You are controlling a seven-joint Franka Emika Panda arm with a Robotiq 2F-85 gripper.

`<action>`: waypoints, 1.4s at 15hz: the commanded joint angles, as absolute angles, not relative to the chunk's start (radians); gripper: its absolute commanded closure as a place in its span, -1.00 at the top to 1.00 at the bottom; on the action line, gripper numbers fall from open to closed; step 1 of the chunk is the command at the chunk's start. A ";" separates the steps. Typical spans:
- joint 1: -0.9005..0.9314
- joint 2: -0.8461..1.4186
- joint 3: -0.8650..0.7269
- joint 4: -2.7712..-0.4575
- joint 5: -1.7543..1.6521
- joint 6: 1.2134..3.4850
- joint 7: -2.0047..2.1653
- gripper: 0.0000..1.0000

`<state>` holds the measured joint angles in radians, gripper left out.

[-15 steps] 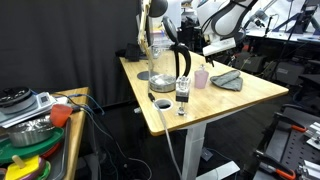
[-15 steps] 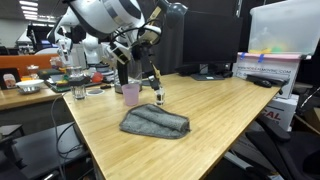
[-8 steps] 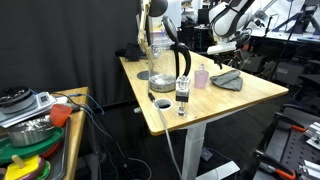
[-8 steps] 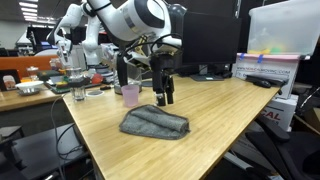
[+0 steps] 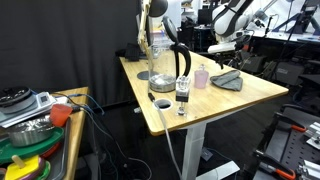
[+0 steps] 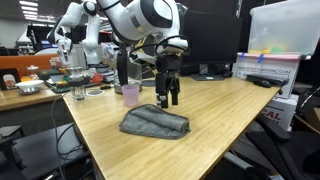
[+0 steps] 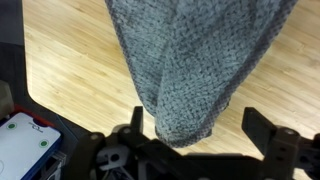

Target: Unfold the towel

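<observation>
The towel [image 6: 155, 123] is a grey-green folded cloth lying flat on the wooden table [image 6: 220, 120]; it also shows in an exterior view [image 5: 228, 80]. In the wrist view the towel [image 7: 190, 60] fills the upper middle, with its folded corner reaching down between the fingers. My gripper [image 6: 168, 98] hangs just above the towel's far edge with its fingers pointing down and spread apart. In the wrist view the gripper [image 7: 205, 135] is open and holds nothing. A pink cup [image 6: 131, 94] stands just beside the towel.
A small clear object with a dark band and a clear kettle with a black handle stand on the table. A monitor [image 6: 285, 35] and box [image 6: 265, 68] sit at the table's far end. A side table [image 5: 40, 120] holds dishes.
My gripper has moved from behind the pink cup over to the towel's far edge and come lower above it. The towel has not moved.
</observation>
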<state>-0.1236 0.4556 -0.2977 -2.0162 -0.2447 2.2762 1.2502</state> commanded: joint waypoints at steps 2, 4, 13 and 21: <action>-0.117 0.458 -0.307 -2.013 -0.239 2.274 1.246 1.00; -0.117 0.458 -0.307 -2.013 -0.239 2.274 1.246 1.00; -0.133 0.461 -0.307 -1.996 -0.143 2.276 1.335 1.00; -0.160 0.484 -0.343 -1.987 -0.057 2.325 1.518 1.00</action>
